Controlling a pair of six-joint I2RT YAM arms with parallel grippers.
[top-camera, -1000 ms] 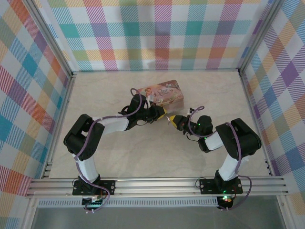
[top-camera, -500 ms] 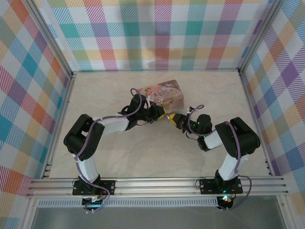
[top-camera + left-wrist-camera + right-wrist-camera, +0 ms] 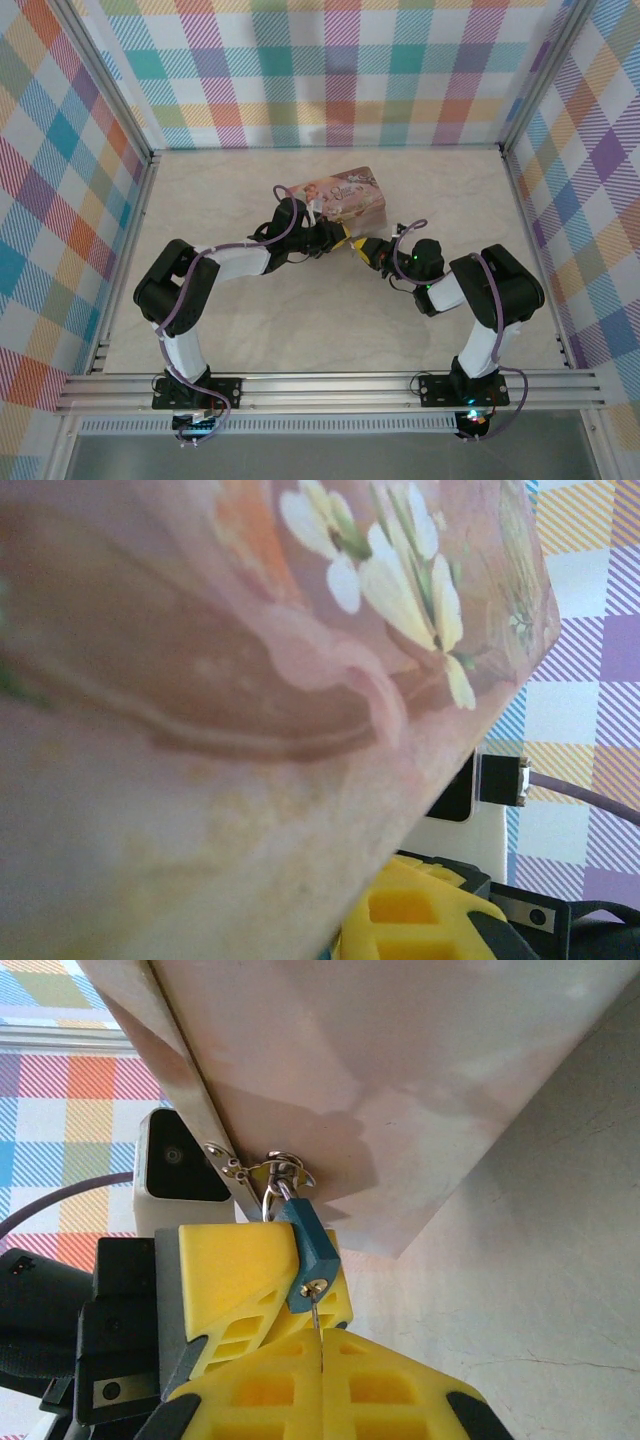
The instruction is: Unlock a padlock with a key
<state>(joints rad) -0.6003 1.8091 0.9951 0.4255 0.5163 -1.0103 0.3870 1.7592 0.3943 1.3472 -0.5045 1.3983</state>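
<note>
Hanging blue padlock (image 3: 312, 1252), thin key (image 3: 318, 1335) inserted

Right wrist view: key (image 3: 319, 1335) is just a thin shaft, its head hidden in the seam where the right gripper (image 3: 320, 1372) pinches tight. Its fingers (image 3: 400, 1405) are cut by the bottom edge. Padlock (image 3: 314, 1250) covers the tip of the left gripper (image 3: 300, 1295), so can't tell if that one grips it. Shackle partly behind the hasp (image 3: 280, 1173), detail too small. Tin (image 3: 400, 1080) cut by the top and right edges.

Left wrist view: tin right up against the lens, blurred, cut on three sides. Yellow right finger cut by the bottom edge. Cable (image 3: 585, 795) runs off right.

Top view: padlock and key too small to tell where the grippers meet.
</note>
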